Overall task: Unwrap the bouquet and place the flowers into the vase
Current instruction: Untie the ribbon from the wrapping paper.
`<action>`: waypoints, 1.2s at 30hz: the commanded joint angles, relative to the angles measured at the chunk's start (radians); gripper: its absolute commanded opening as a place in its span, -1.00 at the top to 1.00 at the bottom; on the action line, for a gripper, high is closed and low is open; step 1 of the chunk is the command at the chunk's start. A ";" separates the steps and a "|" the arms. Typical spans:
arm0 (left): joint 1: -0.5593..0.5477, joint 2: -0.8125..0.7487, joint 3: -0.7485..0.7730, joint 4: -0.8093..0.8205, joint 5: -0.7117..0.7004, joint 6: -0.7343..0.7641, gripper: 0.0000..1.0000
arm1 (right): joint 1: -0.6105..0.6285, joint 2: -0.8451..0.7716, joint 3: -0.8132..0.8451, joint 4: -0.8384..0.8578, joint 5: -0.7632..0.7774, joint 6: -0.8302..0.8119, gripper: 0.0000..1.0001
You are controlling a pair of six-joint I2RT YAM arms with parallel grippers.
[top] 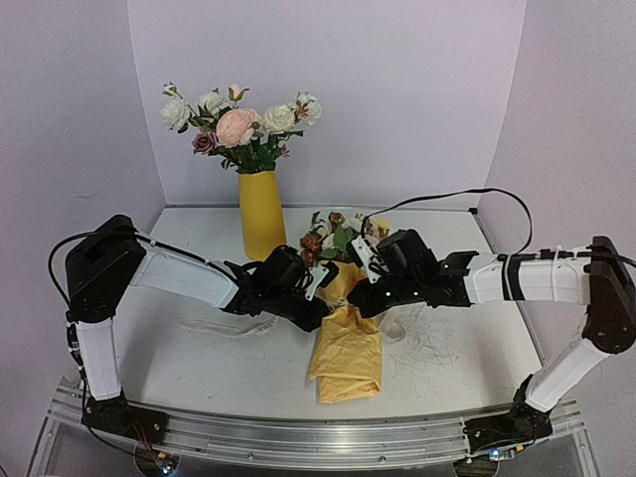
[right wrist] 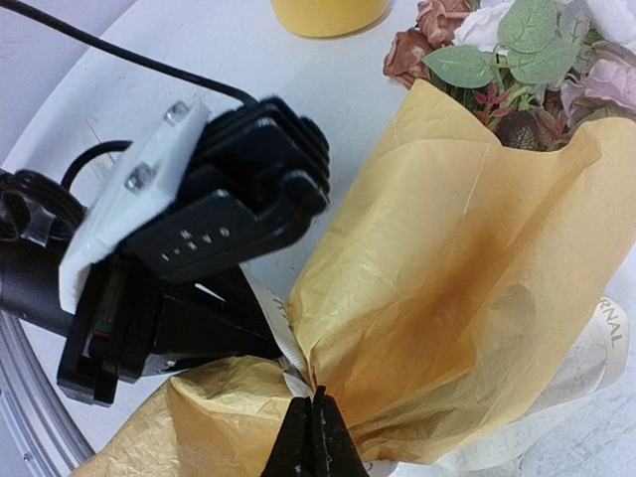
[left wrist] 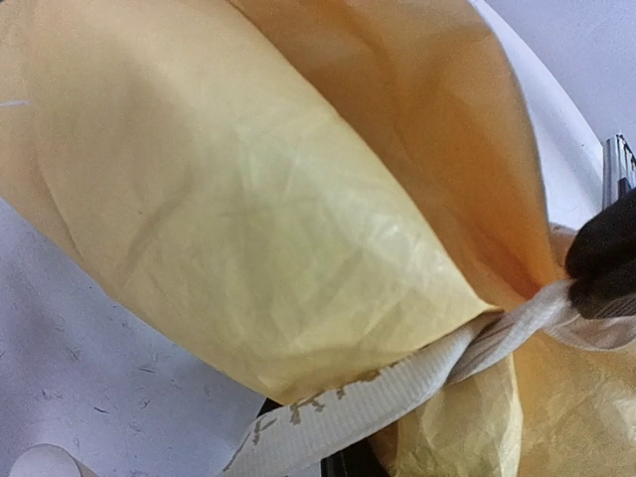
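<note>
On desk [top: 199, 368], bouquet [top: 348, 358] at 5 o'clock of vase [top: 261, 214]. Closed right end effector [right wrist: 313, 437] pinches ribbon [left wrist: 417, 383] at its waist. At bouquet's 9 o'clock, left end effector [top: 320, 303]; grip unclear.

Each arm is white casing between chunky black joints, the left arm [top: 179, 270] and the right arm [top: 527, 280], with a thin black cable [top: 467, 193] running off the right one. The left gripper [top: 323, 303] is ribbed black plastic. It has a white plate [right wrist: 124, 204] held by two silver screws [right wrist: 177, 111], and tiny white lettering [right wrist: 204, 237].
</note>
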 commanded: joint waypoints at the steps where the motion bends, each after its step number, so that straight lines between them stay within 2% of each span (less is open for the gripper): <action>1: -0.004 -0.092 -0.003 0.005 -0.044 -0.002 0.72 | 0.006 0.000 -0.021 0.052 -0.028 0.023 1.00; 7: -0.004 -0.150 -0.046 -0.009 -0.098 -0.012 0.68 | 0.006 -0.025 -0.080 0.107 0.001 0.106 1.00; 13: -0.012 -0.163 -0.044 -0.006 -0.075 0.006 0.50 | 0.006 -0.011 -0.146 0.206 -0.019 0.171 1.00; 19: -0.046 -0.103 0.005 -0.006 -0.047 0.045 0.22 | 0.006 -0.032 -0.184 0.254 -0.020 0.201 1.00; 26: -0.060 -0.033 0.063 -0.006 -0.126 0.074 0.21 | 0.005 -0.106 -0.257 0.290 0.066 0.281 1.00; 36: -0.083 0.057 0.120 -0.019 -0.165 0.092 -0.02 | 0.005 -0.087 -0.296 0.354 0.021 0.312 1.00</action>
